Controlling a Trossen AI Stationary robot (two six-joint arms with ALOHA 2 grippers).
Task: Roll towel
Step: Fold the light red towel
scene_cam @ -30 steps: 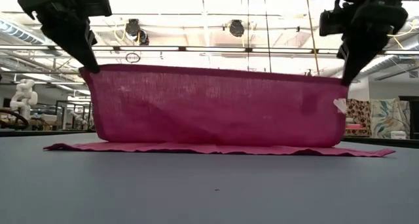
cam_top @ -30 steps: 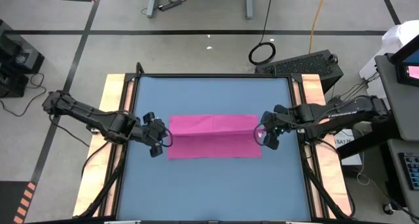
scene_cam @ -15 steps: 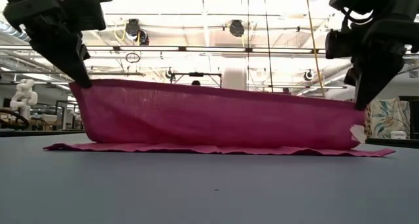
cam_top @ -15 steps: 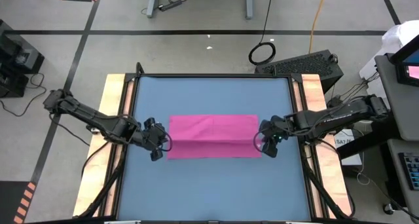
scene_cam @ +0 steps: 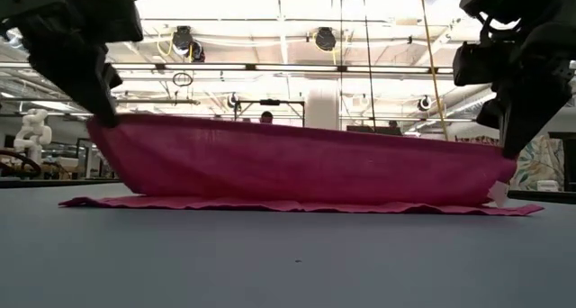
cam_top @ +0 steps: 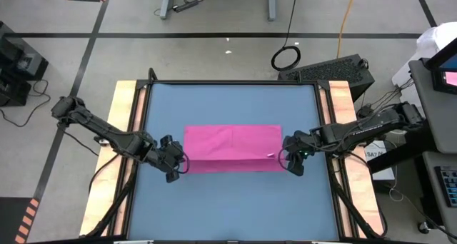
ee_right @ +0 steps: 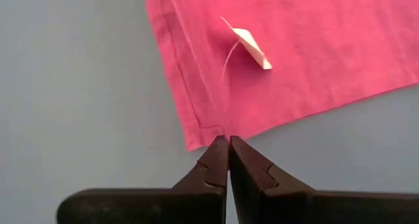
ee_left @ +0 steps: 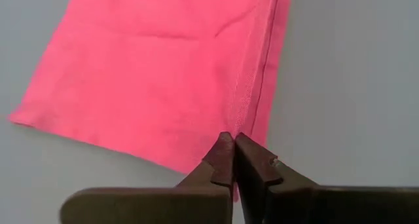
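While the near half of the towel (cam_top: 232, 140) lies flat near the middle of the blue tabletop (cam_top: 232, 201), I hold its far edge lifted, one corner in each claw. My left gripper (cam_top: 180, 165) sits at the towel's left end, its fingers (ee_left: 222, 160) pressed together on the pink hem, and seen from table height it (scene_cam: 106, 119) carries that corner higher than the other. My right gripper (cam_top: 293, 162) is clamped the same way on the right corner, fingers (ee_right: 219, 157) closed on the stitched edge, with the small white tag (ee_right: 251, 45) sticking out of the cloth just beyond them. From the low view the raised flap (scene_cam: 297, 164) slopes down from left to right (scene_cam: 511, 150), sagging over the layer resting on the table.
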